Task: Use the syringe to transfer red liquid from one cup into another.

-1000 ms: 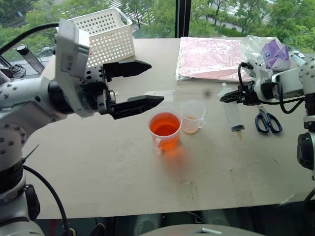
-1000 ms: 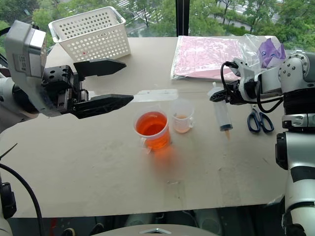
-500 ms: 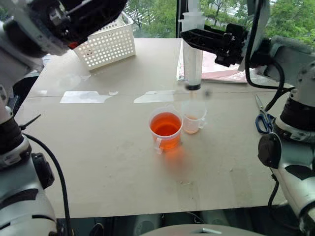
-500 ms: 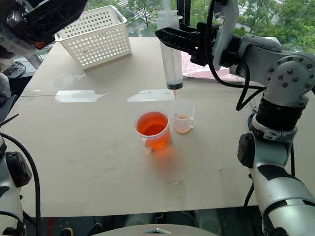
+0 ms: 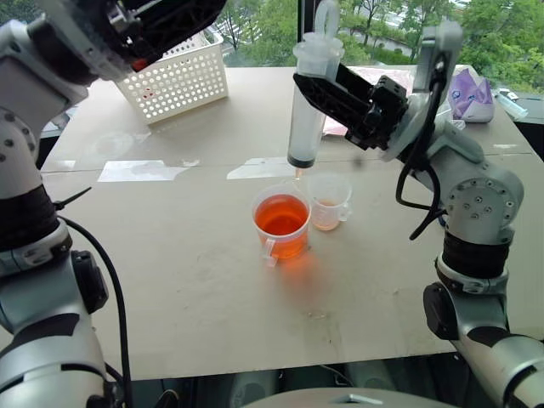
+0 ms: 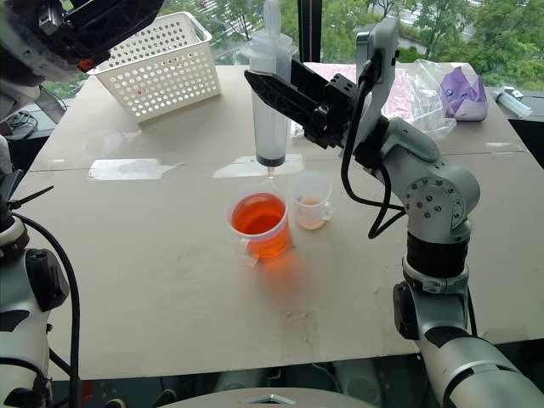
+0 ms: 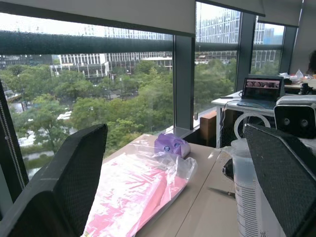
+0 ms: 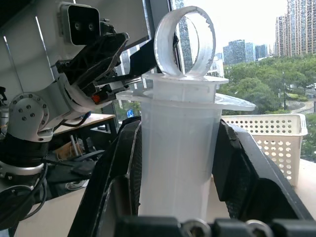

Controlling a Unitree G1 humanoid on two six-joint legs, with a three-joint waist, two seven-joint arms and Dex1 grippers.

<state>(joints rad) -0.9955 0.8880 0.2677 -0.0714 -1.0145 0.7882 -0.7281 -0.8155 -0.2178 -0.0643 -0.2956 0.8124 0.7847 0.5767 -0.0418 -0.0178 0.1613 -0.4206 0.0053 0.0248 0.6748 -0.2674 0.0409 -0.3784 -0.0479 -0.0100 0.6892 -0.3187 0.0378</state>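
My right gripper is shut on the barrel of the clear syringe. The syringe hangs nearly upright, tip down, with its plunger ring on top and the dark seal low in the barrel. Its tip hovers just above the far rim of the wide handled cup, which holds red liquid. Beside the cup on its right stands the narrow beaker with a little pale orange liquid at the bottom. My left gripper is raised high at the far left, open and holding nothing. In the left wrist view the syringe's top shows beside one finger.
A white perforated basket stands at the back left of the table. A pink packet in clear plastic and a purple pouch lie at the back right, behind my right arm.
My right gripper has lifted the syringe from the right side, turned it upright and carried it left, from above the beaker to above the wide cup. My left gripper rose toward the upper left.
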